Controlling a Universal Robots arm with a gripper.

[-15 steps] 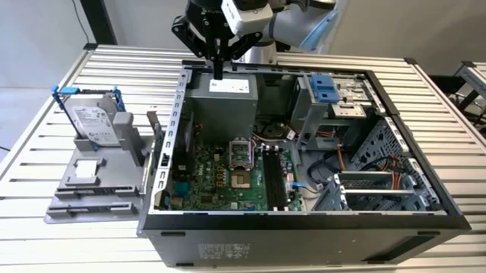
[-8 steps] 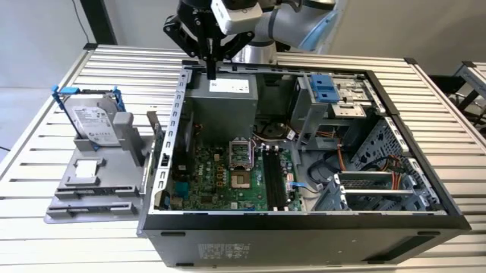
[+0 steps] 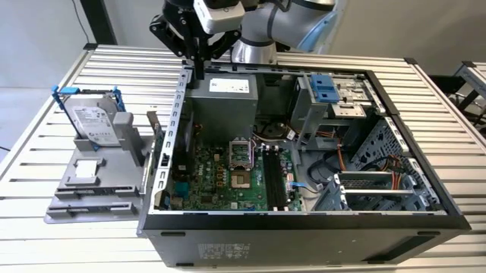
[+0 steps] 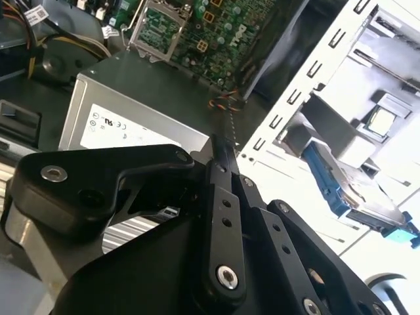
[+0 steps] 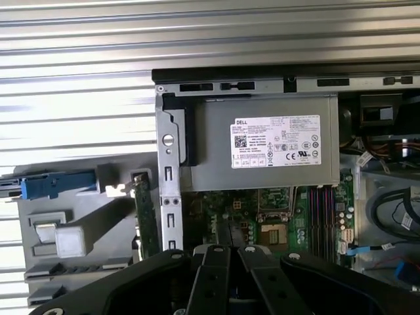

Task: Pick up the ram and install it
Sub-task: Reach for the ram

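Observation:
The ram (image 3: 155, 129) is a slim dark green stick standing on edge in the grey holder (image 3: 99, 182), just outside the open computer case's wall on the exterior view's left. The first wrist view shows the ram (image 5: 146, 213) beside that perforated wall. My gripper (image 3: 199, 74) hangs above the case's rear corner, over the silver power supply (image 3: 224, 99), well behind the ram. Both wrist views show its black fingers (image 4: 220, 170) closed together to a point with nothing between them; the gripper (image 5: 225, 231) is shut.
The open case (image 3: 304, 219) holds the green motherboard (image 3: 227, 176) with black memory slots (image 3: 275, 176) and loose cables. A silver hard drive (image 3: 95, 122) with a blue bracket stands upright on the grey holder. Everything rests on a slatted metal table (image 3: 45, 227).

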